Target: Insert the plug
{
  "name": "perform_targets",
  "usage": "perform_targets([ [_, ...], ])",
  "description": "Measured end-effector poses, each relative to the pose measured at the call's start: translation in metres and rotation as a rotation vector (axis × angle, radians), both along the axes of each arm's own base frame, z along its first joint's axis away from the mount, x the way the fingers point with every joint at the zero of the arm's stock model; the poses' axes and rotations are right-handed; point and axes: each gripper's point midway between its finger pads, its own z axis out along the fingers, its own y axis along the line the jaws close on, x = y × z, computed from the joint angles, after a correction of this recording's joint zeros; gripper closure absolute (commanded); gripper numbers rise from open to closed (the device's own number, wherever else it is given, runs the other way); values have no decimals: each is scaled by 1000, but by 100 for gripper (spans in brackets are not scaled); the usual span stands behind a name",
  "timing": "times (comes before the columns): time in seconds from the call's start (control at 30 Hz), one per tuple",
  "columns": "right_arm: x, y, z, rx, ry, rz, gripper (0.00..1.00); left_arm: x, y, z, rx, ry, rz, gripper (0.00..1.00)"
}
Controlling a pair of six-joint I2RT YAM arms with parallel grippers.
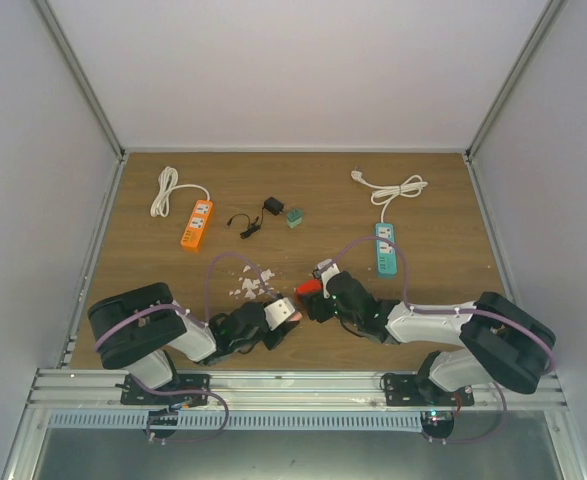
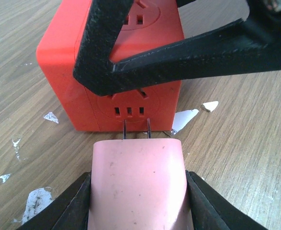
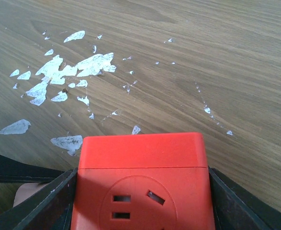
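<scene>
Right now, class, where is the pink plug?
Left wrist view, bottom centre: the pink plug sits in the left gripper, prongs pointing at the red socket cube.

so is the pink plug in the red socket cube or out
Not fully in. Both metal prongs show bare between the pink plug and the red socket cube; whether their tips have entered its slots, cannot tell.

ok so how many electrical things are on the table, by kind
power strips: 2, orange power strip and teal power strip
socket cubes: 1, red socket cube
plugs: 1, pink plug
adapters with cable: 1, black adapter
small blocks, kind unclear: 1, green block
total: 6
</scene>
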Motion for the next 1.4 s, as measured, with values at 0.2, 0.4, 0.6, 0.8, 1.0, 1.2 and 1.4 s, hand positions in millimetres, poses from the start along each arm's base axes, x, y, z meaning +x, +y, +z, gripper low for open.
perform_targets([
  [0.2,-1,1,0,3,2,6,54,1,2,6,-13,-25,3,92],
  [0.4,-1,2,0,7,2,8,54,4,5,12,-20,-57,17,92],
  [0.6,-1,2,0,7,3,8,54,5,6,3,9,-46,23,92],
  [0.8,1,1,0,0,-5,0,54,7,4,0,12,-41,24,92],
  [1.0,1,1,0,-2,-6,0,54,6,3,0,8,-38,15,92],
  [1.2,1,2,0,5,-4,6,54,4,2,8,-8,-37,0,91],
  [1.4,0,4,0,9,-1,13,54,4,3,8,1,-35,1,92],
])
